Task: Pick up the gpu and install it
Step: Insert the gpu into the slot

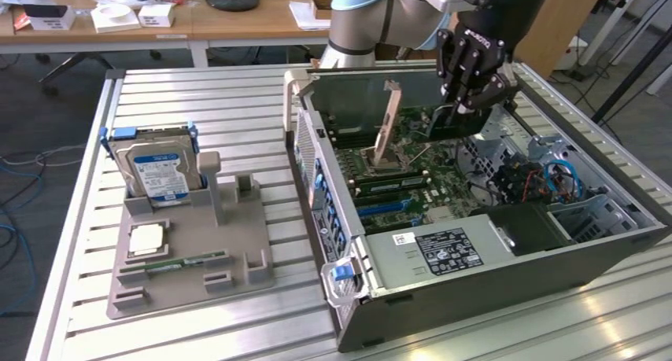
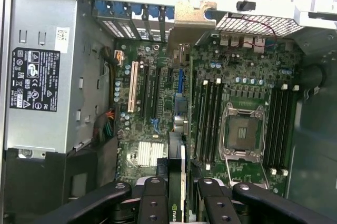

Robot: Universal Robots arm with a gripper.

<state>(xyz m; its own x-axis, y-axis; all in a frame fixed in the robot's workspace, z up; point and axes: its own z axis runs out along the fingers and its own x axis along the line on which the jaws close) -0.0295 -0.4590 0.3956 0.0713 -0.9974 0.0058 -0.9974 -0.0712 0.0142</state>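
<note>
Wrist view: gripper point(image 2: 177, 195) pinching the gpu point(image 2: 178, 155) from both sides. The card hangs edge-down so its connector faces the motherboard point(image 2: 158, 105). Its bracket point(image 2: 194, 20) points at the case's point(image 1: 493, 290) slotted wall, which looks right for seating, but it's not seated yet. Exterior view shows it well clear above the board, mid-case. The hard drive point(image 1: 157, 168) stands in its holder on the table's point(image 1: 236, 101) left side.
</note>
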